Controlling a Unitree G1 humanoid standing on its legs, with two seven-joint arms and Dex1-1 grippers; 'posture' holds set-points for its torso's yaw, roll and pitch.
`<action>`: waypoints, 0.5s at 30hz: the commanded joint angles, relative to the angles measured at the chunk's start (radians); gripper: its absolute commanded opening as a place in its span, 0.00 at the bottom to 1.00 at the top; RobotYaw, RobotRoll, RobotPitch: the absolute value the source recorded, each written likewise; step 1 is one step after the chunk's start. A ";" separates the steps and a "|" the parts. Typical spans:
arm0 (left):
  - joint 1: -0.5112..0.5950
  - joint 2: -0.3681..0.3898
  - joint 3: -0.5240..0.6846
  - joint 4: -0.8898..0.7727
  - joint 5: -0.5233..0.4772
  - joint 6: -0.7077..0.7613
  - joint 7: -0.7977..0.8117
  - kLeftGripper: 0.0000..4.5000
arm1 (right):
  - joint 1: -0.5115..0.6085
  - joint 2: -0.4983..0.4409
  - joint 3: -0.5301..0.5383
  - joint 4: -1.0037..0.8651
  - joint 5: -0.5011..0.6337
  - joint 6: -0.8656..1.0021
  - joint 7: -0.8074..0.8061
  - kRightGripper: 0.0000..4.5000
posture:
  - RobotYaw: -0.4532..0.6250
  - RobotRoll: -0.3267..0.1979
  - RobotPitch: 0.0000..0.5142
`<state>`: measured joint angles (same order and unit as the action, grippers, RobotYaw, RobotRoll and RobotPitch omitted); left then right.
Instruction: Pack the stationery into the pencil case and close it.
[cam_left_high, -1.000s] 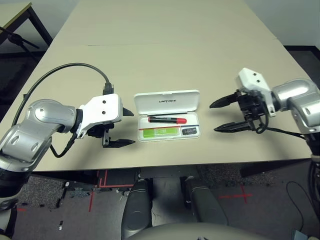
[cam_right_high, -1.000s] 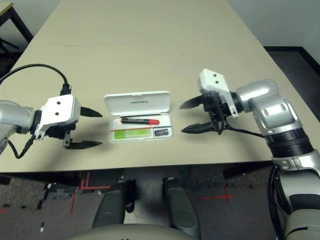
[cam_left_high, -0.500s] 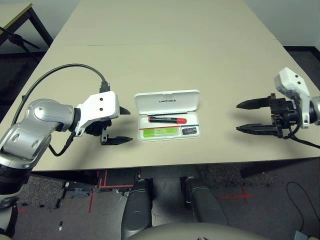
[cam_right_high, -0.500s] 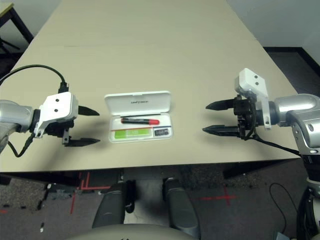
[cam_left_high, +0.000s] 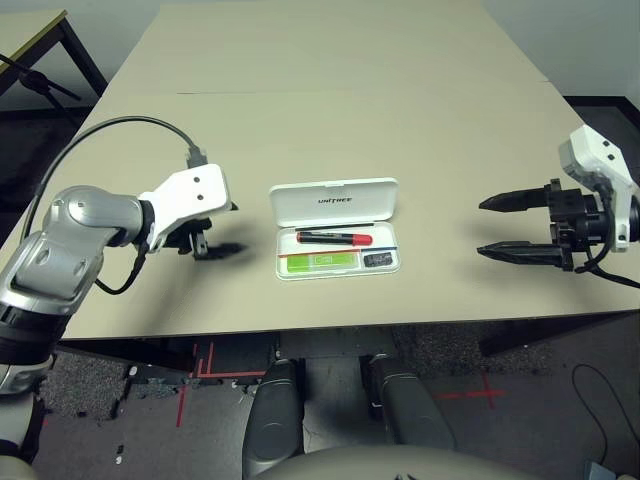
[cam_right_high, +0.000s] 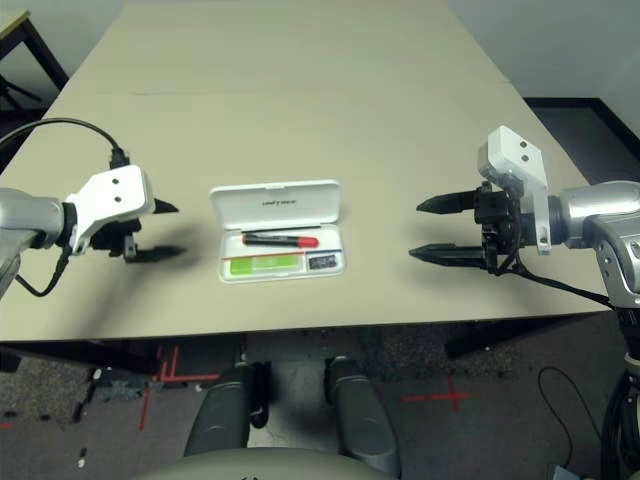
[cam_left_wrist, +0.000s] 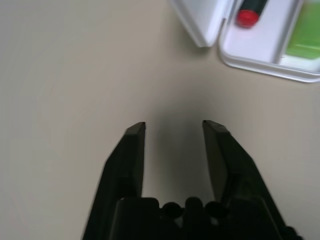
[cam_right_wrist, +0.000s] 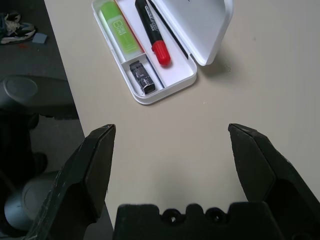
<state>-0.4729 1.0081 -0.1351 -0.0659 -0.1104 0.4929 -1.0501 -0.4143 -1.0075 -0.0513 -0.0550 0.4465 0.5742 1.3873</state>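
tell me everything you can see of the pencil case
The pencil case is a white, plastic-looking hinged box with rounded corners. It lies flat on the table, lid raised and tilted back, dark "UNITREE" lettering inside it. The divided base holds a black marker with red cap, a lime-green highlighter and a small dark piece. Neither gripper touches it.

Two head cameras looked forward and down across the whole table (cam_left_high: 330, 130). Each wrist camera faced the tabletop closely along its own fingers; both caught part of the open pencil case (cam_right_wrist: 172, 75), from opposite ends.
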 joint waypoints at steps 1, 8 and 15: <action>-0.037 -0.045 -0.024 0.092 0.067 -0.005 0.067 0.26 | -0.011 -0.003 0.017 -0.008 -0.002 -0.006 0.000 1.00 | 0.35 0.62 0.26; -0.134 -0.134 -0.039 0.266 0.172 -0.012 0.187 0.01 | -0.016 -0.001 0.026 -0.016 -0.003 -0.005 -0.005 1.00 | 0.34 0.62 0.26; -0.195 -0.234 -0.044 0.305 0.180 -0.043 0.212 0.01 | -0.013 -0.004 0.025 -0.018 -0.003 -0.007 -0.005 1.00 | 0.33 0.62 0.26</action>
<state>-0.6557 0.7833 -0.1690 0.2175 0.0591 0.4564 -0.8452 -0.4258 -1.0060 -0.0430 -0.0570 0.4447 0.5718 1.3802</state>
